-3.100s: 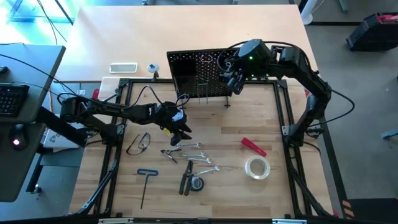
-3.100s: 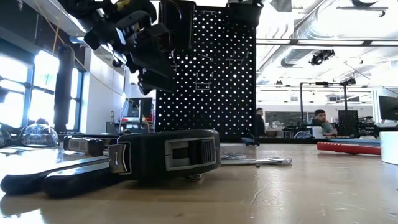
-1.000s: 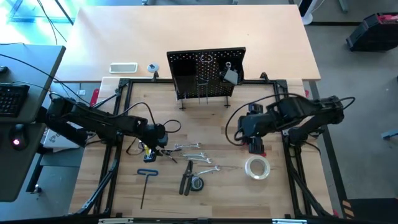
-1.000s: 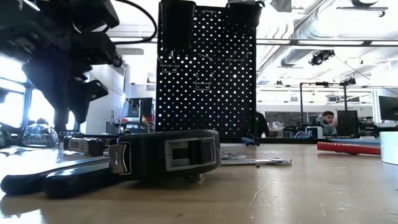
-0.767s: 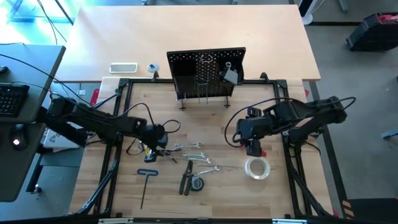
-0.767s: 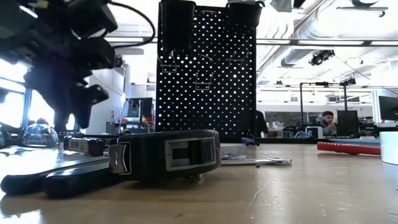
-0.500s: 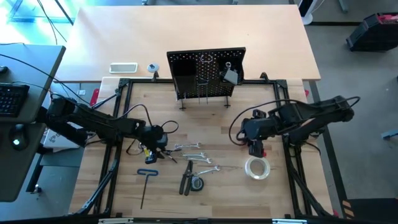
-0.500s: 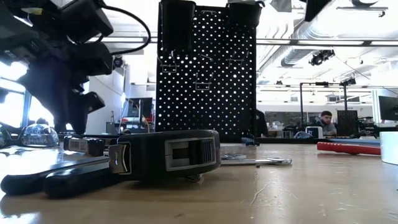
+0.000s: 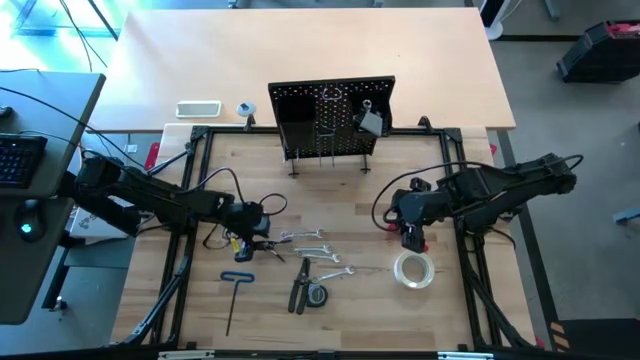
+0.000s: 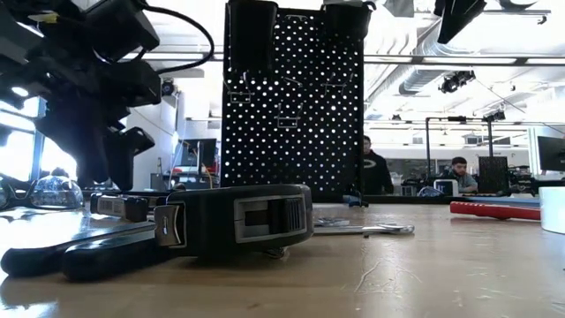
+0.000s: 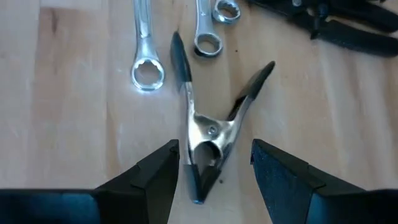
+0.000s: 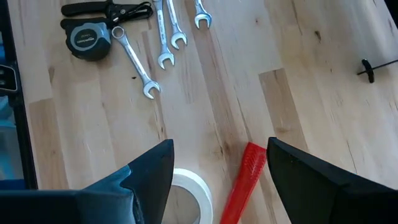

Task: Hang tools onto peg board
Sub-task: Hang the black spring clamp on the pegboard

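The black peg board [image 9: 330,120] stands upright at the far middle of the table, a grey item [image 9: 370,122] hanging on it. My left gripper [image 11: 214,146] is open low over the table, a finger on either side of a silver spring clamp [image 11: 208,127] that lies flat on the wood. My right gripper [image 12: 219,142] is open above the red-handled tool [image 12: 244,180], which lies flat next to the clear tape roll [image 9: 413,270]. Silver wrenches [image 9: 322,258], dark-handled pliers [image 9: 299,290], the blue T-handle hex key [image 9: 235,292] and safety glasses [image 9: 222,232] lie on the table.
A black tape measure [image 9: 318,296] lies beside the pliers. The black metal table frame [image 9: 190,190] runs along both sides of the wooden top. A white slab [image 9: 198,108] lies behind the frame at the far left. People show in the room beyond the table [image 10: 375,172].
My right gripper has moved well toward the table's near edge and come down over the red-handled tool, staying open. My left gripper has moved across and down over the spring clamp, staying open.
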